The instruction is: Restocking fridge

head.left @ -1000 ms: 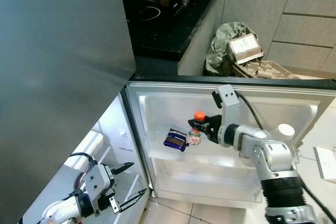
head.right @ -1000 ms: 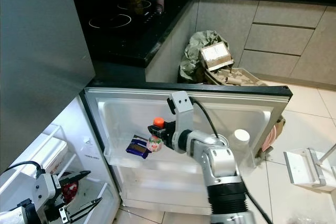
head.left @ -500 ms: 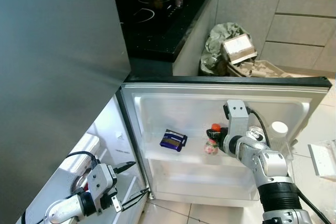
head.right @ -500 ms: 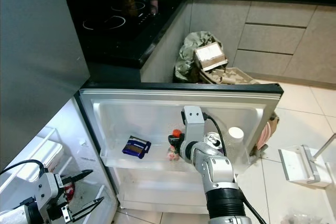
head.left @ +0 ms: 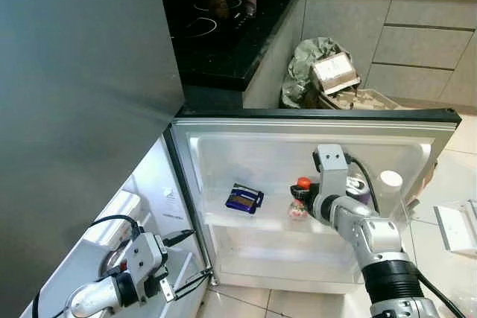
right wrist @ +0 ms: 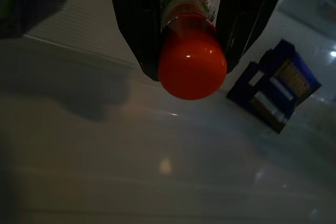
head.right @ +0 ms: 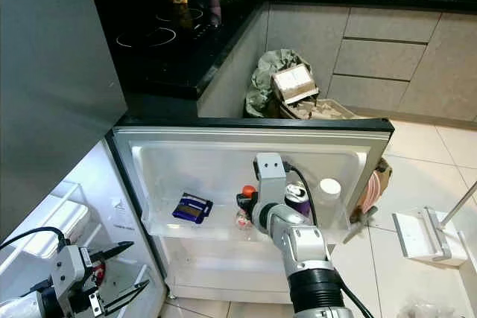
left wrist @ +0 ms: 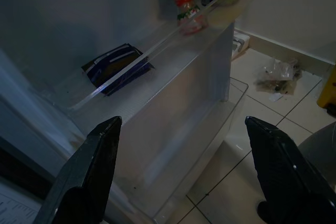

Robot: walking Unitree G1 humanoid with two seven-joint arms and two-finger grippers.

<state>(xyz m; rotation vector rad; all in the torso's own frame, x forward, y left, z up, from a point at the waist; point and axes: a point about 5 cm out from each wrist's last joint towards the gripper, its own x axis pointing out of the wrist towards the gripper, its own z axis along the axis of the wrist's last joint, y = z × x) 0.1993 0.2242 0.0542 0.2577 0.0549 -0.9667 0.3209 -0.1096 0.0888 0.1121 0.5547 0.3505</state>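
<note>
Door shelf, fridge: a small bottle with an orange-red cap stands here, near the middle of the upper door shelf.
Bottle axis: upright, cap at the top, base on the shelf; in the right wrist view the cap faces the camera, with a green-and-red label behind it.
Right tool: closed narrowly on the bottle, one black finger on each side of the neck, both touching it just below the cap; the silver arm reaches in from the robot's right.
Left tool: spread wide and holding nothing, low beside the fridge body at the robot's left, its two black fingers well apart and pointed toward the lower door bin.
Upper door shelf, contents: a dark blue packet lies flat to the robot's left of the bottle, apart from it; a purple can stands just behind the right arm; a white-capped container stands near the shelf's far right end.
Lower door bin: clear plastic; it is empty.
Countertop behind the door: a black kitchen countertop with a hob.
Floor by the cabinets: a bin stuffed with cardboard and crumpled bags.
</note>
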